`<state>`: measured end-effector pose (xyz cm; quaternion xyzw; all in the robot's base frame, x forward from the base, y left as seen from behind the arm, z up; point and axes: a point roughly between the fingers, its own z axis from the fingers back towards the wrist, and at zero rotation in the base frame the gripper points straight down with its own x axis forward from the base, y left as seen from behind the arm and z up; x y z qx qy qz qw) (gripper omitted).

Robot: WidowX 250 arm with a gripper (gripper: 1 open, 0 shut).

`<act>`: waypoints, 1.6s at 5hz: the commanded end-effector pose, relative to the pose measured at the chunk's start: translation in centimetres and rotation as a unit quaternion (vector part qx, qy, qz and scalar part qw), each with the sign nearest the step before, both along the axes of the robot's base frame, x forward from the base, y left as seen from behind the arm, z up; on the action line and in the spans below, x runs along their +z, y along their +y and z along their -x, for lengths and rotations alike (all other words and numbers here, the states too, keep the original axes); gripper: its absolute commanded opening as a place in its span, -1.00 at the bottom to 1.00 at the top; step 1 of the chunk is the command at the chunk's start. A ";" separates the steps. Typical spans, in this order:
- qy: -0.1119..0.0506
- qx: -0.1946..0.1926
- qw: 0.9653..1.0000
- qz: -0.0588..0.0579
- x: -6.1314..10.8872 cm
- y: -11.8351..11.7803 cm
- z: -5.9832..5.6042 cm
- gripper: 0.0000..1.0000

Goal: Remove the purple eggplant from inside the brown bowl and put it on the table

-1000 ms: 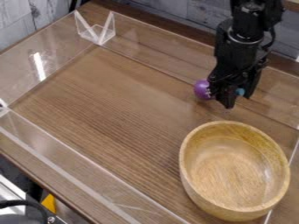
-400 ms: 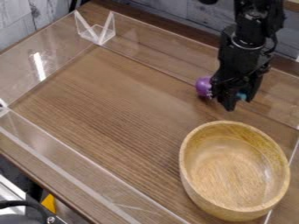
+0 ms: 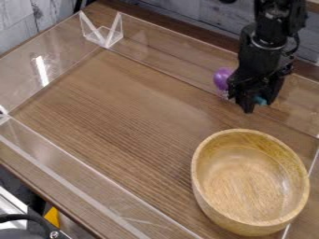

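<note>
The purple eggplant [image 3: 223, 80] pokes out from the left side of my black gripper [image 3: 253, 97], whose jaws are shut on it. Only its rounded purple end and its teal stem end show; the rest is hidden behind the fingers. It hangs over the table [image 3: 125, 117] at the far right, beyond the brown bowl [image 3: 202, 166]. The bowl sits at the front right with nothing inside it. Whether the eggplant touches the tabletop I cannot tell.
Clear acrylic walls [image 3: 75, 187] edge the tabletop on the left and front. A small clear acrylic stand [image 3: 103, 30] sits at the back left corner. The bowl's far rim lies a short way in front of the gripper.
The gripper has shifted slightly right and upward in the view, and the eggplant has moved along with it. The bowl has stayed put.
</note>
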<state>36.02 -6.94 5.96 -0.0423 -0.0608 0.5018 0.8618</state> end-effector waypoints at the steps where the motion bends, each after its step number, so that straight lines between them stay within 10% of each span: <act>1: -0.031 0.020 0.999 -0.002 2.2 1.3 -1.4 -1.00; 4: -0.030 0.015 0.999 -0.011 -1.2 0.1 -1.3 -1.00; 8: -0.032 -0.006 0.999 -0.025 -0.7 4.8 -1.0 -1.00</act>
